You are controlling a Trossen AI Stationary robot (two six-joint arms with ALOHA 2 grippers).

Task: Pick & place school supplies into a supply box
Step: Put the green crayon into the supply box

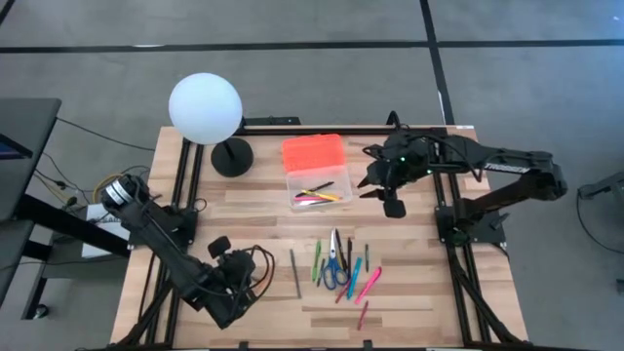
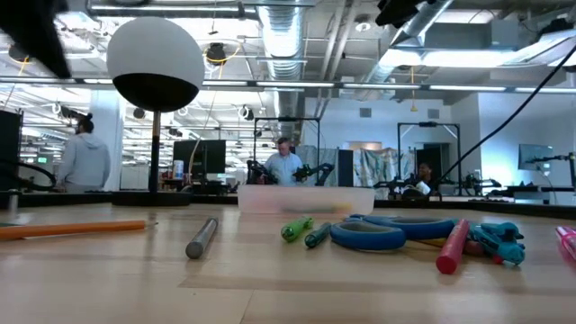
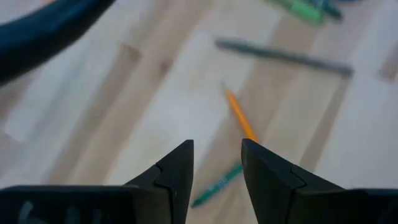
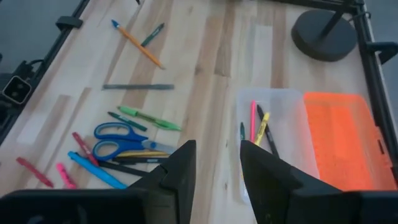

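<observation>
Looking at where things lie, the job is partway: the supply box [image 1: 319, 189] sits open near the far middle of the table with a few pens inside, its orange lid [image 1: 313, 152] flipped back beside it, while most of the school supplies [image 1: 341, 267] are spread on the wood nearer the front.

The right gripper [image 4: 214, 163] hovers just beside the box with nothing between its fingers, which stand a narrow gap apart. The left gripper [image 3: 216, 163] is low over the front left of the table, also empty with a narrow gap, an orange pencil [image 3: 240, 116] lying just ahead of it.

What could go wrong, in my view: the pens in the pile overlap the blue scissors [image 4: 118, 140], so a grab there may snag two things or roll a neighbour away. The thin orange pencil lies flat on the wood, and a narrow pinch could skid off it.

The right wrist and high views show what's in the box: pink, yellow and dark pens. The low view barely shows the box but does show the grey pencil [image 2: 201, 238] and pens end-on, plus people in the room behind. The white globe lamp [image 1: 205, 108] stands clear of everything.
</observation>
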